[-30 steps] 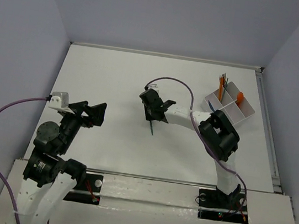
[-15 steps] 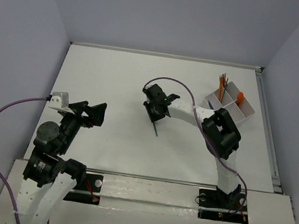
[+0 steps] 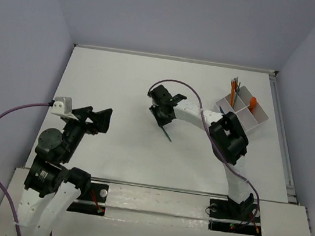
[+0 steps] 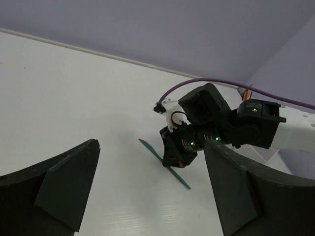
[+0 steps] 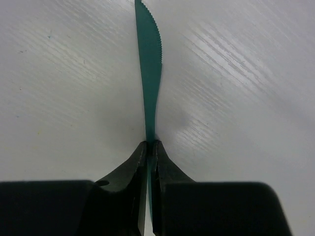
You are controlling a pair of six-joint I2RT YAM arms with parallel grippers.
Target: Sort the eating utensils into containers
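"Teal knife (image 5: 149,73), who has it?" asks the checker.

"Right gripper (image 5: 150,147). Jaws pinched tight on it partway along. The handle runs back between the fingers, and the serrated blade sticks straight out ahead in the wrist view," says the annotator.

"On the table (image 3: 121,83) or off it?"

"Can't say for sure. There's a soft shadow beside the blade, so I'd guess it's low over the surface. Mid-table either way."

"Long axis?"

"From the top camera the free end runs out of the gripper toward the near right, on a diagonal. The rest is under the gripper in that view."

"And the tray?"

"White four-compartment tray (image 3: 260,119) sits at the far right of the table, well apart from the knife. It's to the right of the gripper and a bit farther back, on the right arm's own side. One far compartment has orange and dark utensils (image 3: 235,85) standing on end. What looks like an orange spoon (image 3: 253,100) sits in the next one."

"Left gripper (image 3: 99,120)?"

"Fingers spread wide, nothing between them, over the left side of the table. It's farther from the tray, so it's not the arm for this."

"Next move?"

"My read: carry the knife right and back to the tray, then tip it to go in end-first like the standing ones. I can't tell which compartment takes knives."
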